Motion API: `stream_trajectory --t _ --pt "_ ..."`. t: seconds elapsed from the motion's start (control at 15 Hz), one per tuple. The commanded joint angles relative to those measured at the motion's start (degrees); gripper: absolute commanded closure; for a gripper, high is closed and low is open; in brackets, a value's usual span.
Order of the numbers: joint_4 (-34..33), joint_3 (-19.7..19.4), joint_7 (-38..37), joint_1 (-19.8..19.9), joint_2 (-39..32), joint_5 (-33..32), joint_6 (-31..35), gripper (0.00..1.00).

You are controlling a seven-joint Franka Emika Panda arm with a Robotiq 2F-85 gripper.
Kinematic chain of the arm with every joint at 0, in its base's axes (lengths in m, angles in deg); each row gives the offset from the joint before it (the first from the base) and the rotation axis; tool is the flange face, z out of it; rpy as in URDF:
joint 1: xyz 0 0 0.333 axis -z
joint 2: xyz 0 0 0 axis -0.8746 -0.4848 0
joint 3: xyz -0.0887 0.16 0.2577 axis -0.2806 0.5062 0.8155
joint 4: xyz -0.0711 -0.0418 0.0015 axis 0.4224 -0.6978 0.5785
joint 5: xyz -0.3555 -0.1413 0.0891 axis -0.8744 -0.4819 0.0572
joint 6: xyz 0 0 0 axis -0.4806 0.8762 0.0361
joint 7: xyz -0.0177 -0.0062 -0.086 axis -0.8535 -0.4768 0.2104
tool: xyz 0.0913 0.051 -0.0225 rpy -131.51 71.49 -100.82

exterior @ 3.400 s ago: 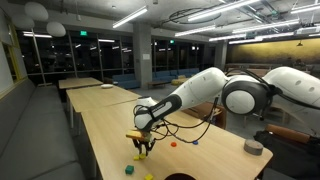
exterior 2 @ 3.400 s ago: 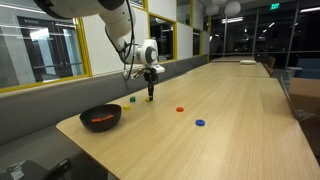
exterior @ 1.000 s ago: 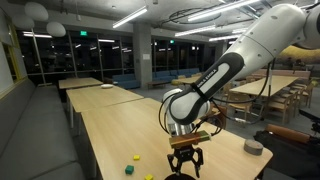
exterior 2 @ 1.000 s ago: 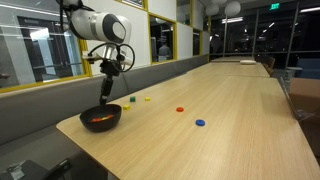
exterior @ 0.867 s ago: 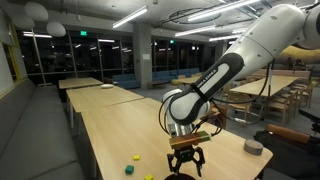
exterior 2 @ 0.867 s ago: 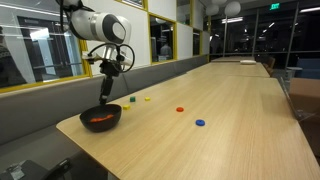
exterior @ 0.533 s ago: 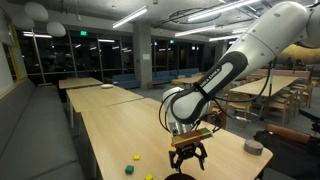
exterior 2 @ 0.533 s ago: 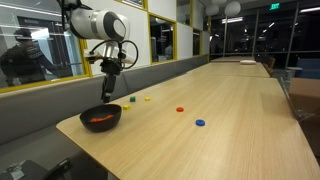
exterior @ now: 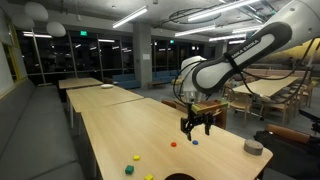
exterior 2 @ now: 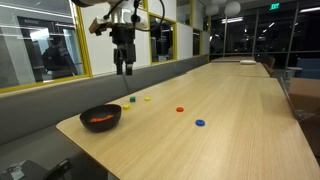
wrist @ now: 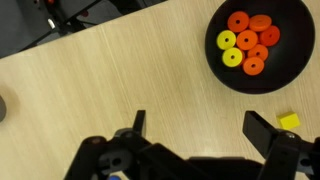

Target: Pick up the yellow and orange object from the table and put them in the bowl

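Note:
The black bowl [wrist: 293, 70] holds several orange discs [wrist: 256, 36] and yellow discs [wrist: 232, 57]; it also shows in both exterior views [exterior 2: 100, 117] [exterior: 180, 177]. A small yellow piece [wrist: 290, 121] lies on the table just beside the bowl. It appears as a yellow dot in both exterior views [exterior 2: 147, 98] [exterior: 136, 157]. My gripper [wrist: 203, 130] hangs high above the table, away from the bowl, in both exterior views [exterior: 197, 123] [exterior 2: 125, 67]. Its fingers [wrist: 268, 130] stand wide apart with only bare wood between them.
A green cube [exterior: 128, 170] [exterior 2: 131, 99], a red piece [exterior: 173, 144] [exterior 2: 180, 109] and a blue piece [exterior: 195, 141] [exterior 2: 200, 123] lie on the long wooden table [exterior 2: 240, 110]. A grey round object [exterior: 254, 147] sits near one table edge.
The gripper was low over the bowl a second ago. It has opened fully, risen and swung away from the bowl, over the table.

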Motion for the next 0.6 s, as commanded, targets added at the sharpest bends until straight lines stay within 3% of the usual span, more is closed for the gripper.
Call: stream_trajectory --t 0.0,0.27,0.53 --pt "6.76 -2.23 11.41 3.90 13.83 0.97 1.13 0.00" --pt "9.68 -6.70 25.42 7.14 24.02 2.65 -1.11 0.00" --pt "12.36 -10.35 34.64 9.45 33.05 2.60 -4.94 0.00"
